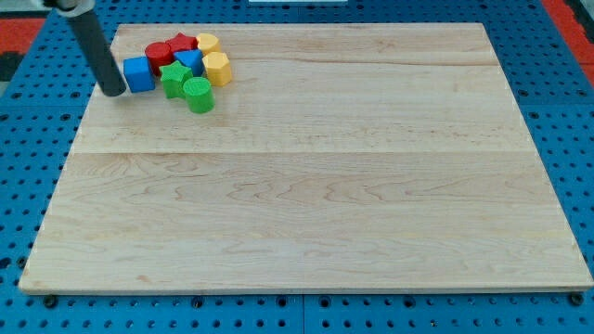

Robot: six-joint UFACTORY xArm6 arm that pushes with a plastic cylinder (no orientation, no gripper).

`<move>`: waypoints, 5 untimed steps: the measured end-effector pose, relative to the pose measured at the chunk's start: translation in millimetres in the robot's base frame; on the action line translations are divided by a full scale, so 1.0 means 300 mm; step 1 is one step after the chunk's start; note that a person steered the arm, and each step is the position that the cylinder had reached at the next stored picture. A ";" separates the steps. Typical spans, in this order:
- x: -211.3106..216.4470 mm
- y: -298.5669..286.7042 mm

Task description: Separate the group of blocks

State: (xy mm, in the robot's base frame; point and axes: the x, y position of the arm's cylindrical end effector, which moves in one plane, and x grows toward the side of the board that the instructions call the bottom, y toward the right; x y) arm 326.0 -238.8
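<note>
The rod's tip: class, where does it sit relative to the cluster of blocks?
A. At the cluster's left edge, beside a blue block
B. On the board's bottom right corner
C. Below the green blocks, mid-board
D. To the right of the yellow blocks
A: my tip sits just to the view's left of the blue block, at the cluster's left edge.

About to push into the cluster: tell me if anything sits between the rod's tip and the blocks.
Nothing visible does. My tip sits just to the view's left of the blue cube, the group's nearest block, with only bare board between.
</note>
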 end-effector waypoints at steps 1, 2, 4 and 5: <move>-0.011 0.113; -0.016 0.159; -0.028 0.292; -0.087 0.291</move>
State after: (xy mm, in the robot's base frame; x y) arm 299.9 -151.5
